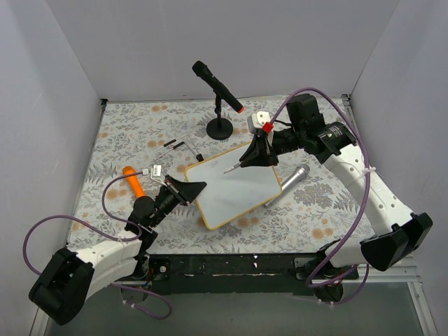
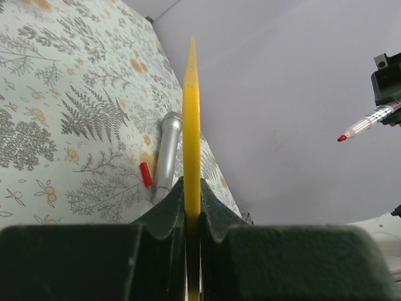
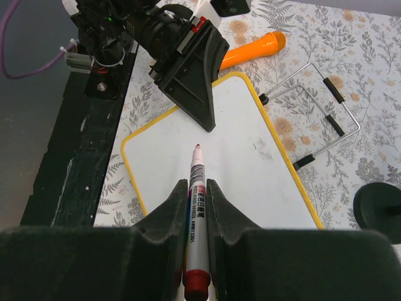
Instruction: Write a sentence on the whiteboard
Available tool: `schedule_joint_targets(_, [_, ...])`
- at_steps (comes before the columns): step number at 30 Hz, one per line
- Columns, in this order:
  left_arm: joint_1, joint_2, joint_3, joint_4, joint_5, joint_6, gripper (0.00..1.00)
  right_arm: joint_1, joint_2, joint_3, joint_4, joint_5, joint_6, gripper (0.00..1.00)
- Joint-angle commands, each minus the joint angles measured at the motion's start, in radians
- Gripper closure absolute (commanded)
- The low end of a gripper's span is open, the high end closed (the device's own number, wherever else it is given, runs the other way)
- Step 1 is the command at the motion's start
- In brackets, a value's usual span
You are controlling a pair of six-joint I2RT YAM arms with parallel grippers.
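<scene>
While the left hand (image 1: 195, 187) clamps the whiteboard (image 1: 238, 194) edge, the right hand (image 1: 248, 159) holds a marker (image 1: 232, 169) over it.

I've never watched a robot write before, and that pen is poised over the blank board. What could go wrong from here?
The left gripper pinches the whiteboard at one edge only, so writing pressure could twist it. The marker might slide back in the right gripper when pressed. The silver microphone lies beside the board; a shifting board could roll it.
</scene>
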Motion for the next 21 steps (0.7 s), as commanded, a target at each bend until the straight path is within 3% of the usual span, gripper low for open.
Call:
schedule_joint_targets(1, [-0.042,0.024,0.068,0.142,-0.036,-0.016,1.00,0.002,-0.027,-0.019,0.050,-0.052,0.042,0.99])
schedule_joint_targets(21, [-0.090,0.059,0.083,0.171,-0.071,-0.017,1.00,0.000,-0.067,-0.039,0.071,-0.019,0.062,0.99])
